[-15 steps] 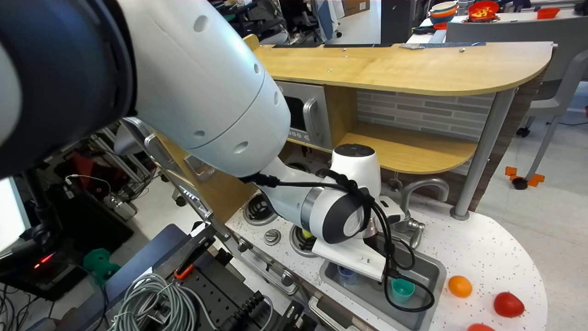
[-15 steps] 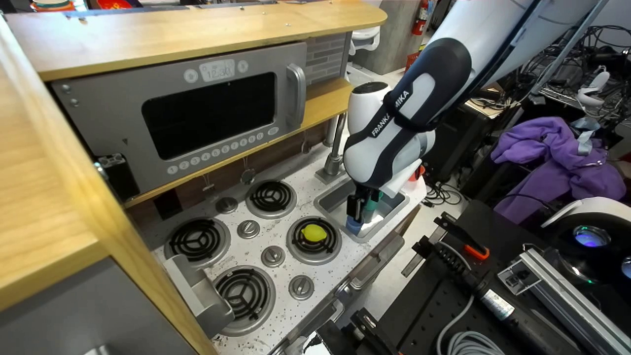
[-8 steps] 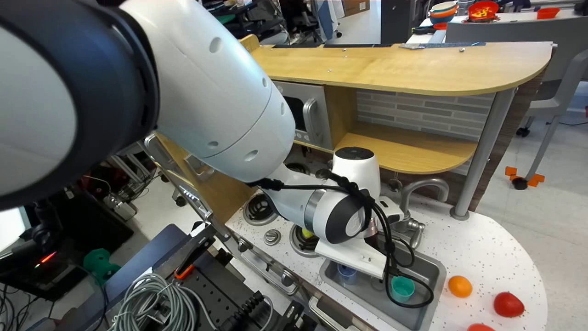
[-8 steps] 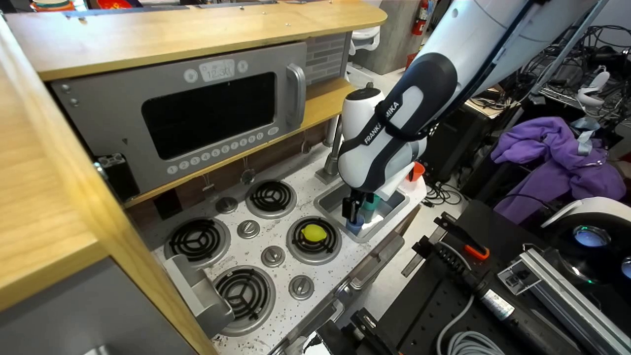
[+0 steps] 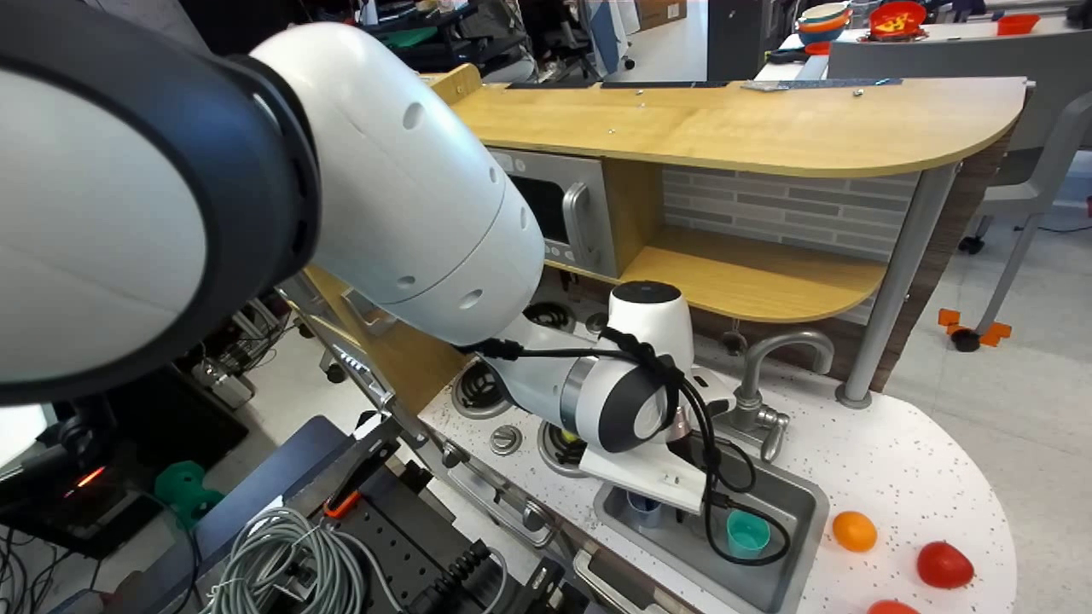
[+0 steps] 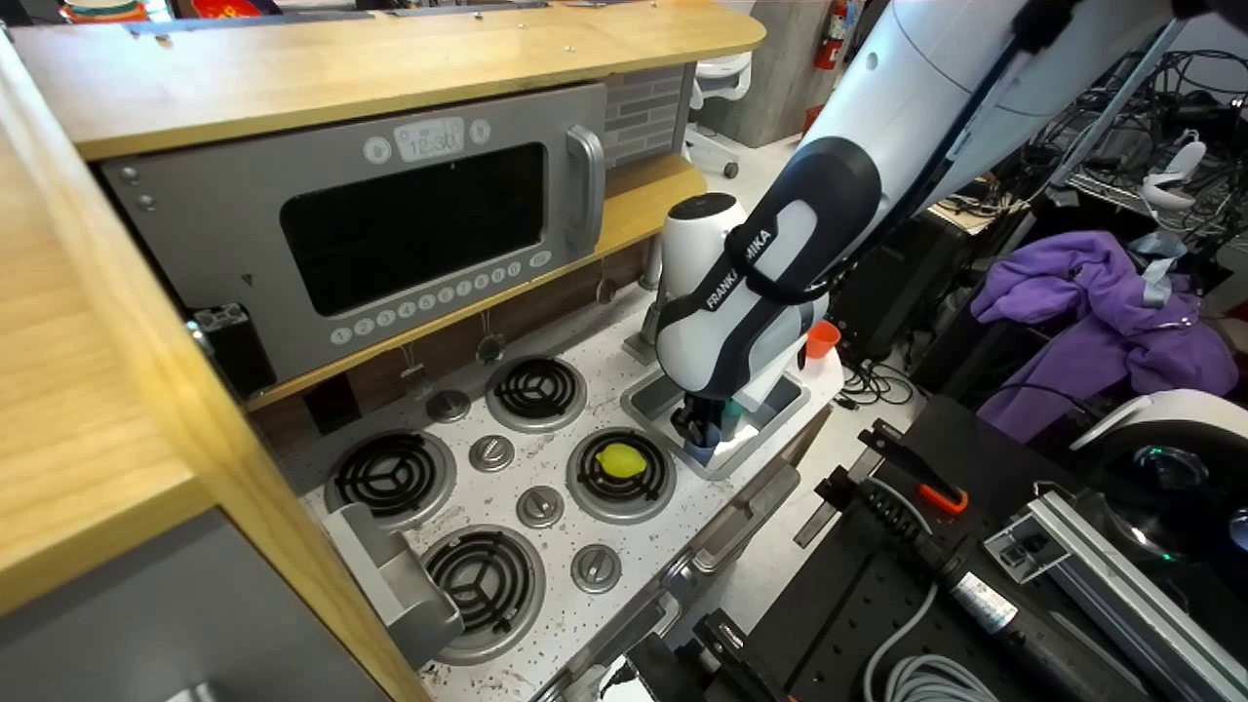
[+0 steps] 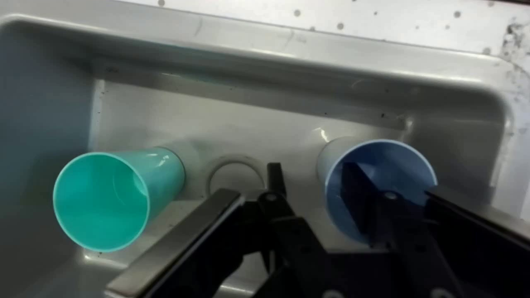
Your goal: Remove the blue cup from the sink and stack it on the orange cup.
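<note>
Where legible, FRANKA lettering [image 6: 723, 292] above sink [image 7: 265, 111].

A smooth grey curved-frame chair [image 5: 1024, 198] on black casters [image 5: 966, 341] stands on a pale, glossy floor [image 5: 1049, 367]. Beyond it runs a white-topped table [image 5: 960, 32].

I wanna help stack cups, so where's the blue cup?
In the wrist view, the blue cup is in the sink, right of the green cup and partly hidden by the gripper.

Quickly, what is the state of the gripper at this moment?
Gripper: partly closed and closing on the blue cup, holding nothing yet.
</note>
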Tool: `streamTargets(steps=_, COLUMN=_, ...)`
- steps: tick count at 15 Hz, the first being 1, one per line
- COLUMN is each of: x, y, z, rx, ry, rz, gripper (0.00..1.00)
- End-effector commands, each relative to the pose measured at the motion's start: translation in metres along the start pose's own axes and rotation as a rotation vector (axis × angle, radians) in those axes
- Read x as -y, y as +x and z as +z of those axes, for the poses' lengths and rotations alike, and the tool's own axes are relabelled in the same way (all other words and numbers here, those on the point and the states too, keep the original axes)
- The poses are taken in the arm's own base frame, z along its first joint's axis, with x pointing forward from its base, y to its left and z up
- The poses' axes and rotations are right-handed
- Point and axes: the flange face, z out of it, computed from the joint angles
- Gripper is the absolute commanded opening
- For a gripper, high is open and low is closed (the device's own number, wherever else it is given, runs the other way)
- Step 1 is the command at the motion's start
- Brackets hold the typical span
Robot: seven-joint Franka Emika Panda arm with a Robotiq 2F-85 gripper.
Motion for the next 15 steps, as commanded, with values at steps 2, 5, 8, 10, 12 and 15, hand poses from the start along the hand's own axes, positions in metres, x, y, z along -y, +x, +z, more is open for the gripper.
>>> streamTargets(steps=2, x=0.004, y=0.006, z=0.000, rx=-0.024, ry=-0.024, rz=-0.012, gripper=0.05)
streamTargets(steps=5, x=0.003, y=-0.001, z=-0.006, rx=-0.007, ry=0.015, rz=0.003, gripper=0.00)
streamTargets(steps=8, x=-0.004, y=-0.012, z=-0.014, rx=-0.012, ry=0.034, rz=0.013, gripper=0.01)
streamTargets(steps=10, x=-0.010, y=-0.024, z=-0.023, rx=-0.023, ry=0.042, rz=0.023, gripper=0.01)
streamTargets(steps=12, x=-0.017, y=-0.039, z=-0.038, rx=-0.030, ry=0.066, rz=0.034, gripper=0.01)
streamTargets(steps=15, x=-0.027, y=-0.067, z=-0.066, rx=-0.055, ry=0.107, rz=0.054, gripper=0.01)
